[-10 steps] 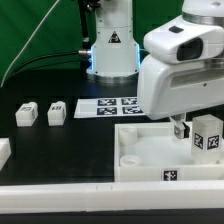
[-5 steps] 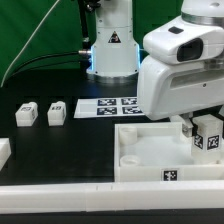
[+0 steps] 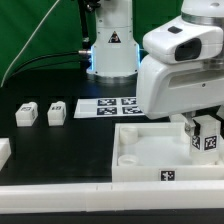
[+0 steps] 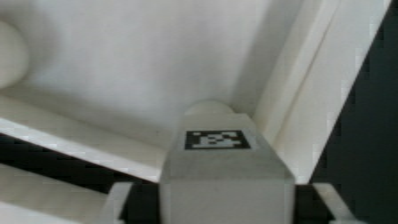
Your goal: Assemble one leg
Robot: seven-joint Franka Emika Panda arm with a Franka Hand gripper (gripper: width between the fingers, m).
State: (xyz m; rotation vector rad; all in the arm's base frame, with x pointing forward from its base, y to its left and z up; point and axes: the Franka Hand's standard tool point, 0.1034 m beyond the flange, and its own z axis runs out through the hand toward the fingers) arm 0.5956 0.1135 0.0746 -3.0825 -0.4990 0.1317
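My gripper (image 3: 198, 128) is shut on one leg (image 3: 209, 136), a chunky white block with a black-and-white tag, and holds it upright over the near right corner of the large white panel (image 3: 140, 152). In the wrist view the gripper (image 4: 222, 203) has the leg (image 4: 222, 160) between its fingers (image 4: 128, 203), with the panel's raised rim (image 4: 294, 80) right beside the leg's far end. Whether the leg touches the panel floor is hidden. Two more legs (image 3: 26, 113) (image 3: 57, 112) lie on the black table at the exterior view's left.
The marker board (image 3: 112, 105) lies flat behind the panel. Another white part (image 3: 3, 152) shows at the exterior view's left edge. The robot base (image 3: 112, 50) stands at the back. A white bar (image 3: 60, 192) runs along the table's front edge.
The gripper has closed on the leg. The panel has also shifted slightly left.
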